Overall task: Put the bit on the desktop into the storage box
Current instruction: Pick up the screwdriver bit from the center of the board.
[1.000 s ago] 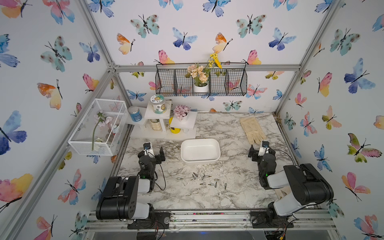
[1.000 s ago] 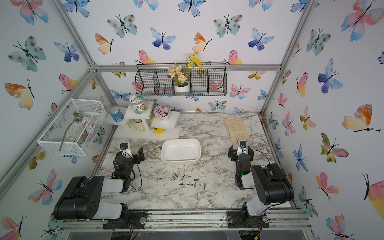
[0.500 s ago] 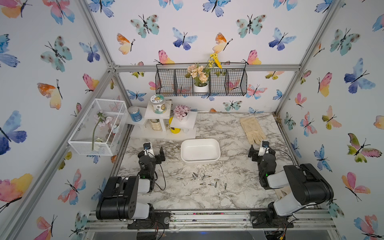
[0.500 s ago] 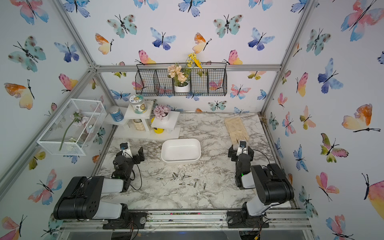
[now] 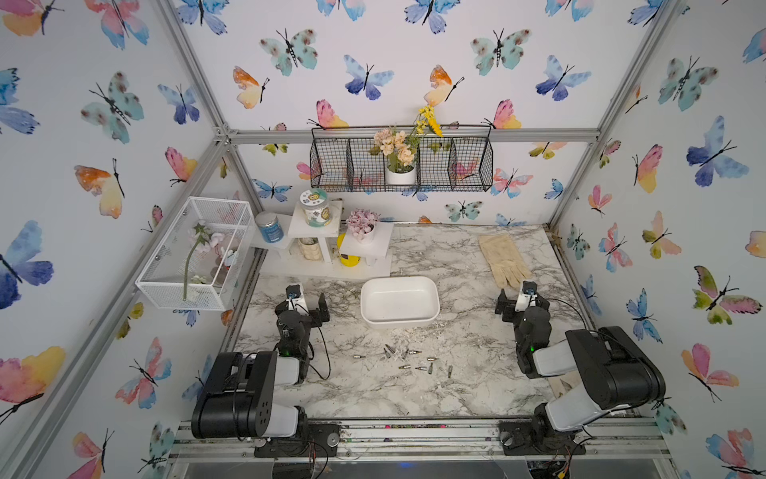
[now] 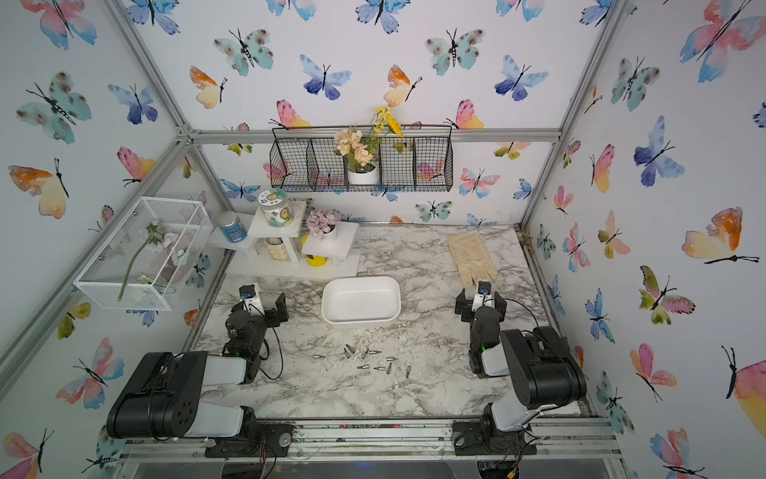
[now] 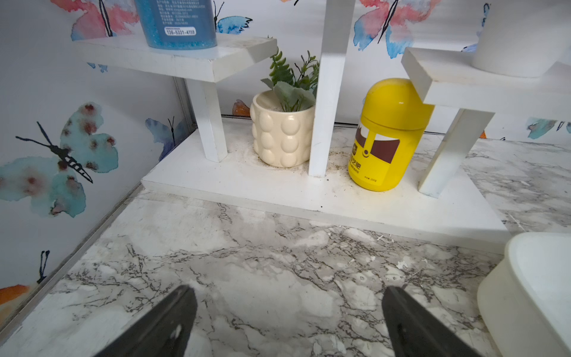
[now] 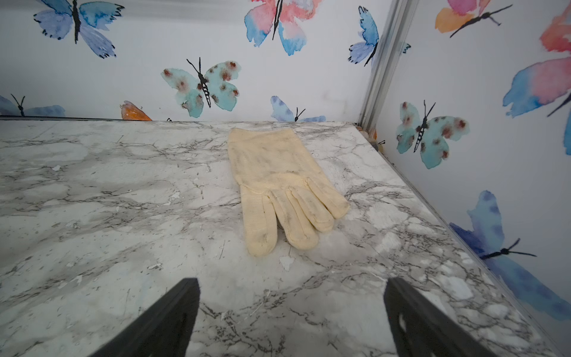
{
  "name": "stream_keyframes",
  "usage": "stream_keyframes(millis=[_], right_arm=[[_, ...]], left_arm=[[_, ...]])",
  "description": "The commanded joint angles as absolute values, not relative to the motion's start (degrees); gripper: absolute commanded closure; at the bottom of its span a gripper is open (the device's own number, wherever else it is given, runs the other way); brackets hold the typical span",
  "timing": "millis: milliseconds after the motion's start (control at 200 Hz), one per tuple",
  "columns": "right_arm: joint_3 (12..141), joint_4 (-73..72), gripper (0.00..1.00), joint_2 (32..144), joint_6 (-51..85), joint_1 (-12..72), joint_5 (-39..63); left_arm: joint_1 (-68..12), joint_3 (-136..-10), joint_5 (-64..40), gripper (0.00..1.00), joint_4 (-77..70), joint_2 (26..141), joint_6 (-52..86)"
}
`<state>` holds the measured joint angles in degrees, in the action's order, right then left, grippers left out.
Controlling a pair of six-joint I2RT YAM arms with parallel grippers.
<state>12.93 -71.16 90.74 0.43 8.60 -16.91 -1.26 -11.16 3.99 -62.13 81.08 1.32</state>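
Observation:
Several small metal bits [image 5: 404, 360] [image 6: 364, 360] lie scattered on the marble desktop [image 5: 414, 394], just in front of the empty white storage box [image 5: 399, 300] [image 6: 360, 300]. My left gripper [image 5: 304, 302] [image 6: 260, 309] rests low at the left, beside the box, open over bare marble [image 7: 289, 292]. The box's corner [image 7: 537, 287] shows in the left wrist view. My right gripper [image 5: 521, 300] [image 6: 480, 300] rests at the right, open [image 8: 292, 282], with nothing between its fingers. No bit shows in either wrist view.
A cream glove [image 5: 503, 259] [image 8: 278, 185] lies just beyond the right gripper. A white stepped shelf [image 5: 327, 265] holds a cream pot [image 7: 282, 133] and a yellow bottle [image 7: 386, 136] at back left. A white mesh cage [image 5: 195, 253] and a black wire basket [image 5: 400, 166] hang on the walls.

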Motion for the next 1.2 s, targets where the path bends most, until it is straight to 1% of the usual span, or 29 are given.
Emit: stream_keyframes(millis=[0,65,130,240,380,465,585,661,781,901,971,1071,1131,1196], right_arm=[[13.1,-71.8,0.02,89.1,0.8,8.3,-17.0],[14.4,-66.3,0.02,85.8,0.4,8.3,-17.2],[17.4,-55.7,0.02,80.8,1.0,8.3,-17.2],[24.3,-39.0,0.01,74.6,5.5,8.3,-17.2],[31.3,-20.4,0.02,67.3,13.3,8.3,-13.9],[33.6,-12.7,0.01,63.0,16.1,8.4,-8.7],[35.5,-5.4,0.02,57.8,18.7,8.3,-2.3],[36.5,-2.7,0.02,56.1,17.8,8.4,6.1],[39.5,3.1,0.02,56.8,20.5,8.3,13.9],[41.3,7.9,0.03,58.8,24.2,8.6,18.6],[41.5,9.7,0.05,59.8,25.7,9.7,19.5],[41.4,11.6,0.04,60.7,26.8,12.8,18.2],[41.5,12.5,0.03,61.7,27.4,16.4,15.6],[41.8,13.2,0.03,63.0,28.2,22.5,11.2]], left_arm=[[-1.6,-13.6,6.7,0.01,-55.8,76.5,2.5],[-1.6,-15.0,6.9,0.01,-50.7,72.9,2.5],[-1.6,-15.9,7.0,0.01,-46.0,68.2,3.1],[-1.5,-17.5,9.0,0.01,-37.3,60.6,10.3],[-1.4,-20.7,8.6,0.01,-25.3,52.2,19.8],[-1.4,-22.6,9.0,0.01,-18.3,48.8,25.9],[-1.3,-25.8,3.7,0.01,-10.8,46.5,27.2],[-1.3,-27.1,-0.3,0.01,-7.5,46.1,27.3],[-1.4,-28.7,-7.3,0.01,-2.9,46.6,26.1],[-1.6,-27.5,-14.4,0.01,-2.7,46.6,26.1],[-2.6,-26.6,-17.0,0.01,-2.7,45.9,26.6],[-5.3,-26.0,-16.8,0.01,-0.2,45.4,26.4],[-7.5,-25.6,-15.9,0.01,1.3,45.4,26.7],[-10.2,-25.0,-15.0,0.01,2.1,45.4,27.1]])
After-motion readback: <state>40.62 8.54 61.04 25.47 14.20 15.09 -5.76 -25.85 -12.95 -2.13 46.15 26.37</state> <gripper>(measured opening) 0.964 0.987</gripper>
